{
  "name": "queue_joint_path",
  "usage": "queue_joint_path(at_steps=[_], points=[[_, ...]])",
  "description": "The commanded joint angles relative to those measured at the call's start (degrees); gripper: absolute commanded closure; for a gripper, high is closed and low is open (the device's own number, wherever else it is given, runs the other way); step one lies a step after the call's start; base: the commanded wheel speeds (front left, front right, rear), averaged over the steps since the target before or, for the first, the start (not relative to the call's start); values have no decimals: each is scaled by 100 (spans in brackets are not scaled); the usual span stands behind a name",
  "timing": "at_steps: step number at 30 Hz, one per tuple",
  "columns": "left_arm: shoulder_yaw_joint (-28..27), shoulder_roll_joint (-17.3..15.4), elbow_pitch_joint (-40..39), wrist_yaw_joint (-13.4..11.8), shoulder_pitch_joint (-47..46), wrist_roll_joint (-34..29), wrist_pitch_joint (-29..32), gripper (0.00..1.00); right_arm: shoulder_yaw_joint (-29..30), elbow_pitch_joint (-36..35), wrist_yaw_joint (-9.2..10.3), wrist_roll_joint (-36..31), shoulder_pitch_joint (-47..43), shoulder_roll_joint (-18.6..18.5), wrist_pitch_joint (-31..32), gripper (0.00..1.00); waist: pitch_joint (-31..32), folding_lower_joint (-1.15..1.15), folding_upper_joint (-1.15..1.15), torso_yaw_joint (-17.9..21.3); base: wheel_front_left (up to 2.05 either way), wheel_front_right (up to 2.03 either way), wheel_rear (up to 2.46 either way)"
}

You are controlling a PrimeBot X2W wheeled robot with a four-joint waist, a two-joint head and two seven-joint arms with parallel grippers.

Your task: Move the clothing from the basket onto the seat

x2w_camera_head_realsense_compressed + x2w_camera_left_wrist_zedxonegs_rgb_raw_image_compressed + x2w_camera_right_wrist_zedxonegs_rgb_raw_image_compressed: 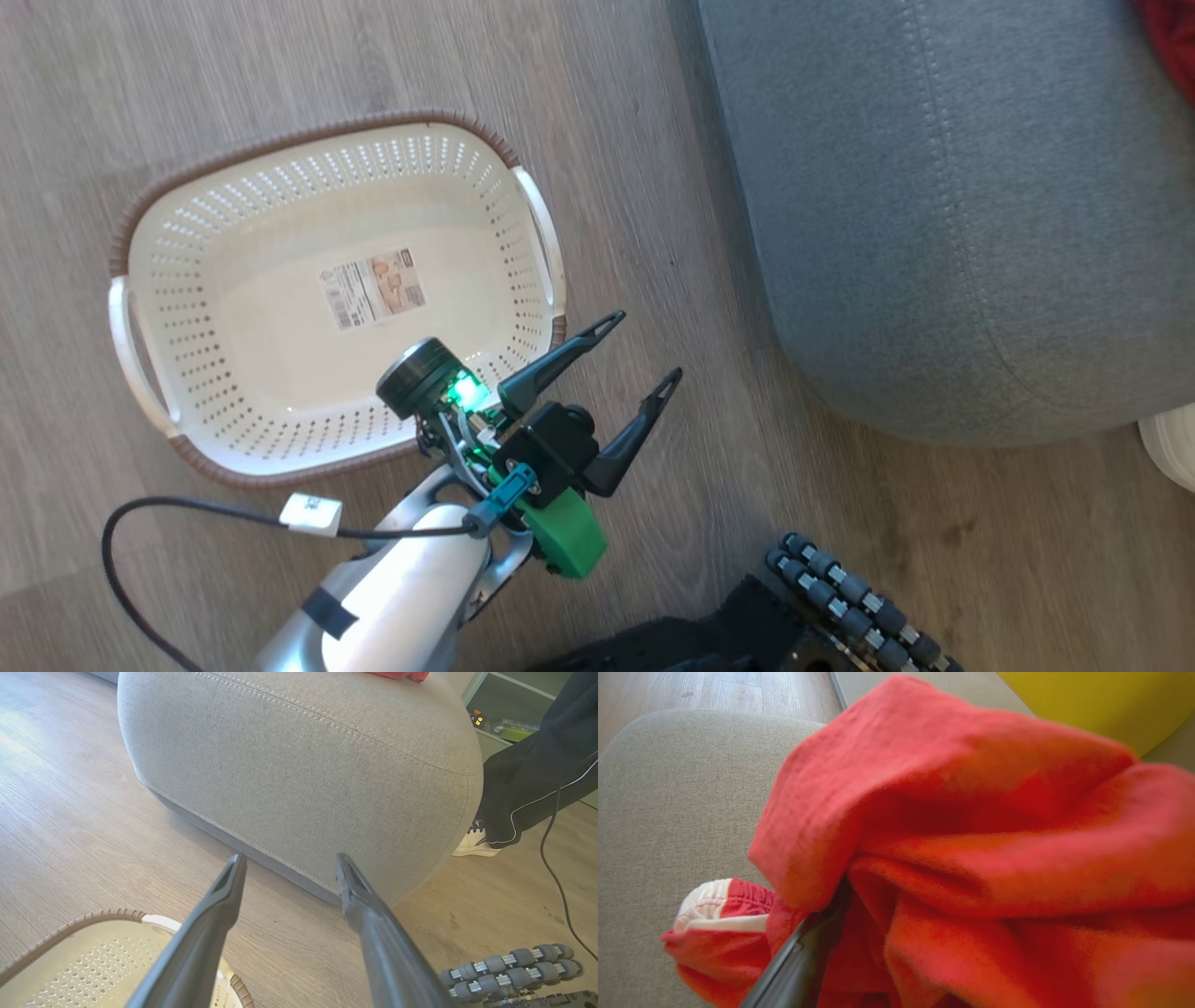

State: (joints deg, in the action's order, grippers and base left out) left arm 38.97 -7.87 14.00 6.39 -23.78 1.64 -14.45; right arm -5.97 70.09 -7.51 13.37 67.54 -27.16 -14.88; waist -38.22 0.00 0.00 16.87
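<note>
The cream basket stands on the wood floor with nothing in it but its label sticker. My left gripper hangs open over the floor just past the basket's near right corner, fingers pointing at the grey seat. In the left wrist view the left gripper holds nothing, with the basket rim below and the seat ahead. Red clothing with white trim lies on the seat and is draped over my right gripper. One finger shows, set wide. A red edge of clothing shows at the seat's far corner.
A person's dark trouser leg and white shoe stand beside the seat's right end. My base's roller wheels are near the seat's front. A black cable hangs by the leg. A yellow object lies beyond the clothing.
</note>
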Motion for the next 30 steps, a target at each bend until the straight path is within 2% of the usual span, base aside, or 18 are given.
queue_joint_path(at_steps=[1,6,12,20,26,30], points=[[-75,76,-153,18,35,35,-55,0,-82,-71,2,33,-80,-203,-12,0,78,0,0,0,0,0,0],[-68,159,-112,42,94,123,-55,0,-434,80,2,164,-179,-210,24,0,453,0,0,1,0,0,0],[-45,321,-116,73,240,269,-55,0,-1122,150,2,543,-409,-108,908,0,1036,0,0,-18,0,0,0],[-96,462,-110,94,596,444,-55,0,-2058,-484,2,1464,-619,-214,1701,0,1814,0,0,-35,0,0,0],[-276,490,-136,100,848,480,-55,0,-2869,-1055,2,1997,-641,-441,1918,0,2307,0,0,-35,0,0,0],[-453,495,-167,100,901,488,-55,0,-3174,-1310,2,2257,-601,-629,1783,0,2483,0,0,-61,0,0,0]])
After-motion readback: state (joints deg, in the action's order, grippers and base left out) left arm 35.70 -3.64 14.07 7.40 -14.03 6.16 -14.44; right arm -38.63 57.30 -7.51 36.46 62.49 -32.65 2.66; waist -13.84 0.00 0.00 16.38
